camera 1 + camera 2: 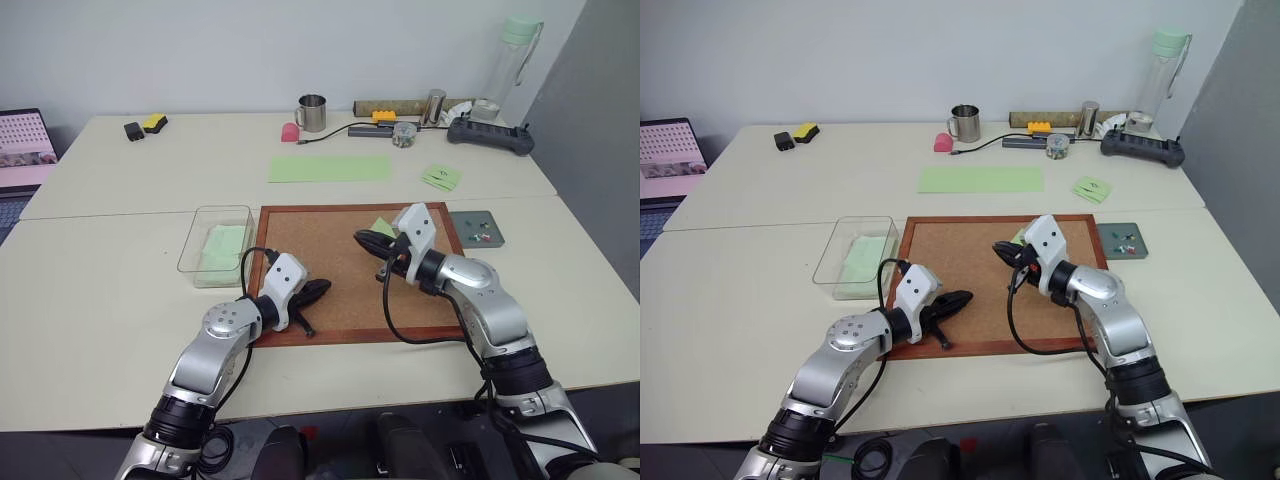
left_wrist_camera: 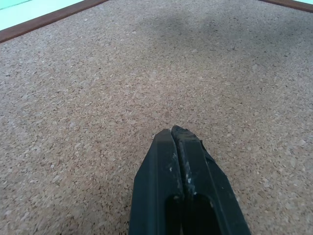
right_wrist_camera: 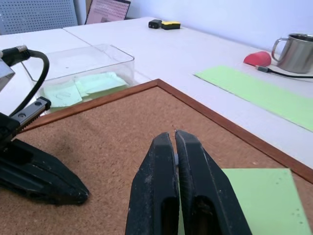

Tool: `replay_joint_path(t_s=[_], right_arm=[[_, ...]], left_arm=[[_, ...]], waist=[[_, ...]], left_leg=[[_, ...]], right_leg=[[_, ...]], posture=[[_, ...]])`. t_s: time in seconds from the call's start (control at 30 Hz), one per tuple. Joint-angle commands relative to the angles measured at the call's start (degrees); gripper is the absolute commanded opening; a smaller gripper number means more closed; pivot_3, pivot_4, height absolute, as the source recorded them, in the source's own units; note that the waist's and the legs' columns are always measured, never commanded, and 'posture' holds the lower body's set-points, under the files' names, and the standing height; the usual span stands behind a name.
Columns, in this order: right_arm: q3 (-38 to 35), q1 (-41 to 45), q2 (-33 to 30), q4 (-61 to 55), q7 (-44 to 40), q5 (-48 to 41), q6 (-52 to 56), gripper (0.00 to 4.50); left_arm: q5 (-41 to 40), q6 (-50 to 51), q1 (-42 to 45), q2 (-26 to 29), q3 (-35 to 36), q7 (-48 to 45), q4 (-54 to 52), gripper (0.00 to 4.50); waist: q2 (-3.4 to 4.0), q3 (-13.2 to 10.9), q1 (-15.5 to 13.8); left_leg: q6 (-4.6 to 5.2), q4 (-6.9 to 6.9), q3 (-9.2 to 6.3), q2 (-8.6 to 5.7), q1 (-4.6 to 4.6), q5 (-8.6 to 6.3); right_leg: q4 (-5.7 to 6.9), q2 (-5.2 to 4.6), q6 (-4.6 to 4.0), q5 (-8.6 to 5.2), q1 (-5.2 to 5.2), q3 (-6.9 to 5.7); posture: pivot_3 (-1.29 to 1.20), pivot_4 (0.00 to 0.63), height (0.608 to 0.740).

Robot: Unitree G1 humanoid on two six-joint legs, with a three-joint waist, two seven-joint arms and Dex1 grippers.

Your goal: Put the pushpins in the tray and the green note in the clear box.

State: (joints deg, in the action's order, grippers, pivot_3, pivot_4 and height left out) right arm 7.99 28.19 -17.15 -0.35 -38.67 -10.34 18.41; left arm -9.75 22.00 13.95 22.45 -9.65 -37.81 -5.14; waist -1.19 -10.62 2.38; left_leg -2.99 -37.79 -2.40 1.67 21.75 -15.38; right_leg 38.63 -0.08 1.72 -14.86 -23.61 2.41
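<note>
On the corkboard (image 1: 340, 270), near its far right corner, the green note (image 3: 266, 196) is seen lying flat, partly covered by the right gripper (image 3: 175, 139). That gripper is held well above the board with its black fingers pressed together; a tiny pale speck shows between the tips, but whether it is a pin cannot be told. The left gripper (image 2: 171, 136) is found at the board's near left part, fingers fully closed on nothing, tips held above the cork.

The clear box (image 1: 190, 245) is set on the table just beside the board's left edge; pale green notes (image 3: 78, 88) are already seen inside it. The tray (image 1: 492, 240) is placed just beside the board's right edge, and a few pushpins (image 1: 478, 234) with reddish and greenish heads are lying in it.

Farther back, a long green strip (image 1: 330, 168) and a small green pad (image 1: 441, 177) are laid on the table, well apart from the board.
</note>
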Motion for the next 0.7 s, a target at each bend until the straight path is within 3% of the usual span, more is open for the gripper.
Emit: replay_joint_path(t_s=[0.03,0.23,0.37,0.7], right_arm=[[-3.12,1.11,-0.79,-3.09,1.38,-1.21,-0.26,0.05],[-6.31,3.28,0.15,-3.41,5.06,-1.37,-1.66,0.05],[-8.08,4.72,1.81,-2.85,8.41,-1.13,-4.02,0.00],[-9.89,6.90,5.59,-3.33,13.88,-1.89,-6.96,0.00]], left_arm=[[-0.35,1.05,0.38,-0.54,1.08,0.89,1.30,0.00],[-7.21,2.58,3.55,-4.41,4.28,-0.23,-1.72,0.00],[-11.93,4.43,5.59,-6.47,5.78,-1.27,-4.17,0.60],[-14.96,3.79,10.37,-10.83,6.02,0.86,-5.56,2.64]], waist=[[0.00,0.00,-0.01],[-0.03,-0.03,-0.25],[-0.04,-0.04,-0.37],[-0.05,-0.04,-0.43]], left_leg=[[0.00,0.00,0.01,0.00,0.00,0.00],[0.00,-0.02,0.01,-0.01,0.05,0.00],[0.00,-0.02,0.00,-0.01,0.17,0.00],[0.00,-0.02,0.05,-0.02,0.18,0.00]], right_leg=[[0.00,0.00,0.00,0.00,0.00,0.01],[0.00,-0.01,0.00,0.00,-0.03,0.00],[-0.01,-0.01,0.00,0.01,-0.11,-0.01],[-0.03,-0.01,-0.11,0.07,-0.12,0.04]], posture=[[0.00,0.150,0.740],[0.00,0.150,0.740],[0.00,0.150,0.740],[0.00,0.150,0.740]])
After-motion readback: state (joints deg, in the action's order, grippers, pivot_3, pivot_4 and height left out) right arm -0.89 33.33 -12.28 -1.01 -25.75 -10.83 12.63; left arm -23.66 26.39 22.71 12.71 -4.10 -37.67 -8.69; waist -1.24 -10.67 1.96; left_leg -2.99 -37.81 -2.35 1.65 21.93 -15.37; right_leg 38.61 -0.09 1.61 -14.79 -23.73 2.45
